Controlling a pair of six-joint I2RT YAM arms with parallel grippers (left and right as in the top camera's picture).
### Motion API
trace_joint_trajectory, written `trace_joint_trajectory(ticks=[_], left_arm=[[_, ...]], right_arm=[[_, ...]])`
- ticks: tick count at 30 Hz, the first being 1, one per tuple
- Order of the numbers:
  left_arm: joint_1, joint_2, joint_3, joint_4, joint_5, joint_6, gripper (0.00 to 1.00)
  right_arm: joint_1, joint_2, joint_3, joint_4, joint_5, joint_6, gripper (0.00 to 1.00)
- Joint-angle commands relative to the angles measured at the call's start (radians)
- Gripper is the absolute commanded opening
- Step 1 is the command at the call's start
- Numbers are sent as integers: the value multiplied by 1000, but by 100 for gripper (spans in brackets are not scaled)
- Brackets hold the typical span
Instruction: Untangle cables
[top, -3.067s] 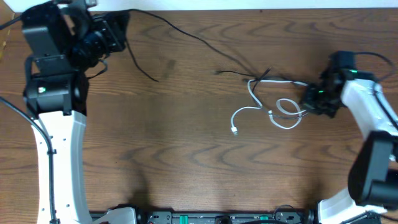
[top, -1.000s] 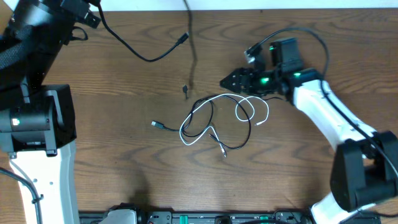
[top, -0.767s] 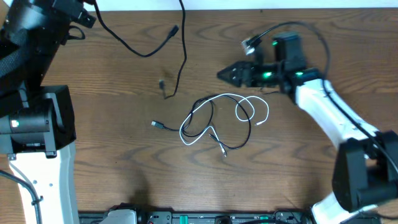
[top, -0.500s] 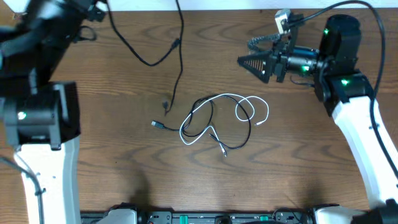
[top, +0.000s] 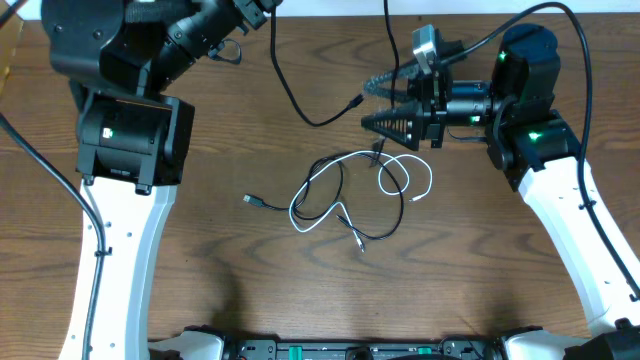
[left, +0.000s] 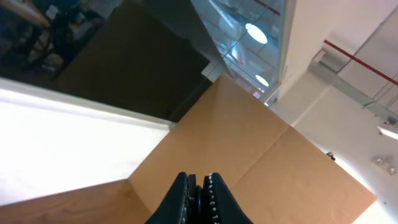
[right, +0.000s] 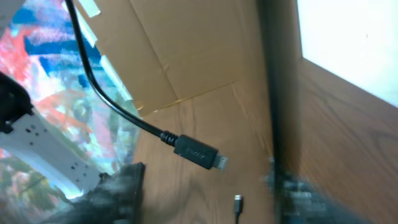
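Dark wood-grain surface carries the cables in its middle: a white cable and a thin black cable lie in overlapping loops that cross at several spots, so the untangling there looks barely begun. Another black cord hangs in from past the far edge, its plug dangling clear of the heap, perhaps already freed. Above the heap's far side the right pincer hovers with jaws apart, holding nothing. The left pincer points nearly level, out past the far edge, closed; whether it pinches that cord does not show.
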Motion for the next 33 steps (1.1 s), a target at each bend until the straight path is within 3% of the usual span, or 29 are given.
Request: trace_joint_trajectory(ticks=[1,3,6,9,14,16,22,33], left_arm=[[-2,-5,11,-24,17,-9,7],[-2,-6,11,-62,17,-9,7],[-2,-5,11,-185,16,66,7],[-2,-5,11,-377,12,315,11],[-2,-5,11,-580,-53,588,17],[-2,-5,10,-639,-122,591,25],[-2,0,7,-759,-272,592,34],[-2,30,-6,-818,-272,594,39]], right_arm=[[6,1,3,-2,75,53,26],[6,1,3,-17,119,82,1],[-7,-1,4,-27,168,138,1],[-56,-28,31,-45,225,245,1],[-126,-51,250,-453,444,192,1],[-148,-50,344,-587,551,172,1],[-268,-49,589,-795,727,165,1],[-578,41,672,-772,918,117,1]])
